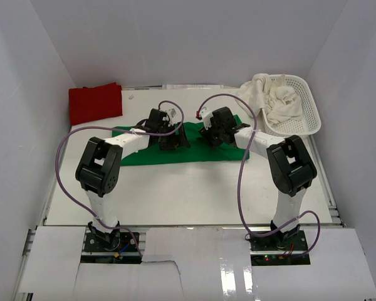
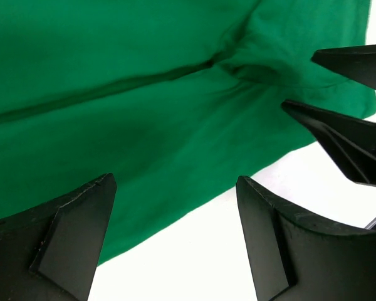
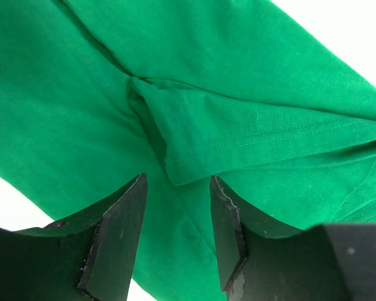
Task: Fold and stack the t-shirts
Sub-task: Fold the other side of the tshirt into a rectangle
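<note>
Top external, white-walled table (image 1: pixel 188 194), green t-shirt (image 1: pixel 169 155), left claw (image 2: pixel 174 182) spread, right claw (image 3: pixel 178 182) spread

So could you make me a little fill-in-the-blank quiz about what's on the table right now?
The t-shirt spread under the left gripper and right gripper is coloured ___.
The red t-shirt lies folded at the table's far ___ corner.
The cream-white shirts lie crumpled in a white mesh ___.
Missing words: green; left; basket.
</note>
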You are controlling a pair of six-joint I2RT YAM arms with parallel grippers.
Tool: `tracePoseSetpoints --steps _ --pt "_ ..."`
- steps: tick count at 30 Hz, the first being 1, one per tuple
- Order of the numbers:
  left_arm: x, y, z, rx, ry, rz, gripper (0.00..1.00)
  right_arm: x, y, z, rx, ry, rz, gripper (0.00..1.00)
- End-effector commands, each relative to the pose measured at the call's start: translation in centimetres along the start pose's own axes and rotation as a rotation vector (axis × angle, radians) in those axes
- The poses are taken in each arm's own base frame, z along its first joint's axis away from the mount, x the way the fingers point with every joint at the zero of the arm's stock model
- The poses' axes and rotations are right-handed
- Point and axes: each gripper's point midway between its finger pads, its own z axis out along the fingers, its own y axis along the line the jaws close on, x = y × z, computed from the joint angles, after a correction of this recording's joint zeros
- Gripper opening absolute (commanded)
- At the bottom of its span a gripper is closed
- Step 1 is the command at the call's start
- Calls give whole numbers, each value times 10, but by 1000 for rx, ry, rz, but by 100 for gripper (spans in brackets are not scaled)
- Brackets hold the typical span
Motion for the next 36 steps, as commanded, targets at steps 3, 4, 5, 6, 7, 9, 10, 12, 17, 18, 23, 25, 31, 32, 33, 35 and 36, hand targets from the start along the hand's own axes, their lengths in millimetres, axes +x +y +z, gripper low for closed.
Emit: tracePoseSetpoints --steps 3,4,5,6,7,9,10,12,17,18,23,25,31,32,33,35,36 --pt "3 21 -5 12 6 -113 87 -21 -8 5 13 -50 -16 50" --pt "3 22 -5 11 5 -111 87 -22 -8 6 12 -50 -18 49" --pt "4 24 -5 7 7 -112 87 -22 -8 7 12 -49 -18 49" --pt "5 26 -3 3 12 -116 87 -25 -8 8 12 -53 -19 47" --pt "7 27 -2 3 17 -120 87 -23 -8 11 9 -46 -17 46" --pt "10 30 0 5 27 -131 87 -26 -10 12 12 -50 -18 44" --pt "12 31 1 6 32 -138 87 -25 -9 13 10 -48 -17 42" --pt "17 34 2 4 39 -143 87 -28 -12 15 21 -54 -18 39" --pt "24 39 2 -8 47 -144 87 -30 -17 19 37 -47 -22 21" --pt "25 39 2 -9 48 -146 86 -29 -17 22 38 -41 -23 18" --pt "28 40 1 -9 54 -144 86 -42 -19 27 33 -58 -24 16" --pt "29 40 1 -8 58 -145 86 -46 -20 29 30 -60 -26 18" --pt "29 39 -1 0 58 -144 86 -64 -33 41 55 -72 -77 18" --pt "32 39 -1 1 64 -144 86 -70 -37 44 67 -78 -84 18" --pt "31 39 -1 1 63 -145 86 -72 -40 45 75 -79 -89 19" --pt "32 40 -1 2 64 -145 86 -73 -42 50 82 -72 -97 18" --pt "33 40 -1 3 66 -146 86 -79 -44 51 85 -85 -100 19"
